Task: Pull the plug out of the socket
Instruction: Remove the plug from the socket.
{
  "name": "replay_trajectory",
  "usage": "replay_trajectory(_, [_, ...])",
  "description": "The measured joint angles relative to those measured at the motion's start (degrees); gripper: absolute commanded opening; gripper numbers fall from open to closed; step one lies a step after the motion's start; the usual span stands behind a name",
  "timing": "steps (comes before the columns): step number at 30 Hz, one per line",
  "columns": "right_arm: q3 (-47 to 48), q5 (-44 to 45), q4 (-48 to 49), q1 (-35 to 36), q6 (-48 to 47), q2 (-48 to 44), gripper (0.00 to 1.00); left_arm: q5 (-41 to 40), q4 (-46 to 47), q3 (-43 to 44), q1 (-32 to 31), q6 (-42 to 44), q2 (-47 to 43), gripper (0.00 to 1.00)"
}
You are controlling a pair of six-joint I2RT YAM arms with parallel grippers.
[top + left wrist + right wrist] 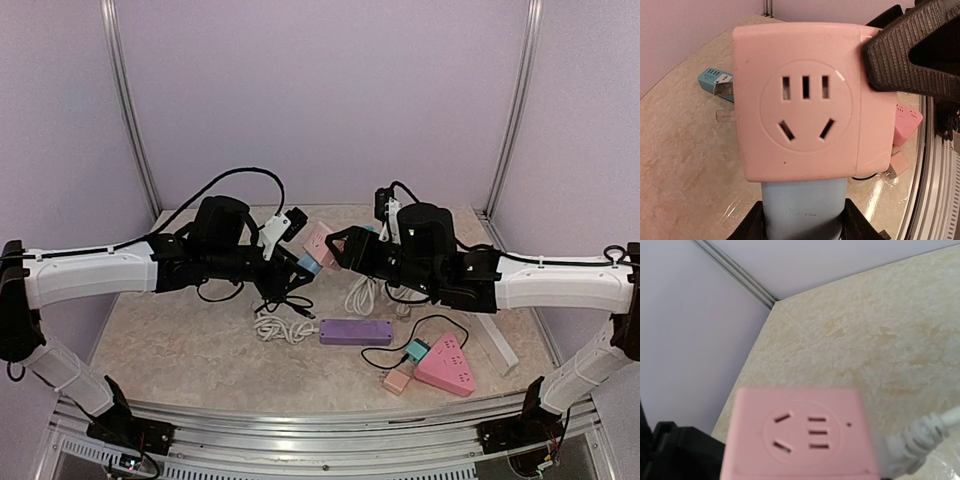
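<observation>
Pink socket (319, 241) hung mid-frame above the tabletop (200, 350), gripped by the right gripper's (338, 247) partly open jaws, while the left gripper's (298, 265) jaws clamped the blue plug (804, 210), not yet pulled free.

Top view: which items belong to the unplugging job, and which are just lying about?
Job: pink cube socket, held by right tool; blue plug in it, held by left tool.
Lying about: purple power strip, pink triangular strip, teal adapter, small pink adapter.
</observation>
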Motion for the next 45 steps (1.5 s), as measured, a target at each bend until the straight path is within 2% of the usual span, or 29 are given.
replay_trajectory(11, [-1.2, -0.6, 2.1, -0.2, 0.3, -0.1, 0.00, 1.0, -0.6, 0.4, 0.8, -1.9, 0.0, 0.05])
replay_trajectory(19, [-2.8, 9.7, 5.5, 4.5, 2.7, -0.2, 0.00, 6.2, -1.7, 0.9, 2.1, -4.6, 0.0, 0.05])
replay_trajectory(25, [-2.5, 12.6, 5.2, 5.6, 3.9, -0.1, 0.00, 7.6, -1.7, 0.9, 2.3, -4.9, 0.0, 0.05])
replay_trajectory(29, [-1.1, 13.0, 3.3, 5.6, 3.7, 0.3, 0.00, 6.3, -1.7, 0.9, 2.1, -4.2, 0.0, 0.04])
replay_trajectory(37, [0.6, 14.4, -1.9, 0.5, 2.0, 0.3, 0.00, -3.0, -5.0, 0.9, 1.2, -1.1, -0.1, 0.04])
replay_trajectory(45, [0.6, 13.3, -2.5, -0.4, 1.1, 0.3, 0.00, -4.6, -5.2, 0.8, 0.8, 0.2, -1.2, 0.06])
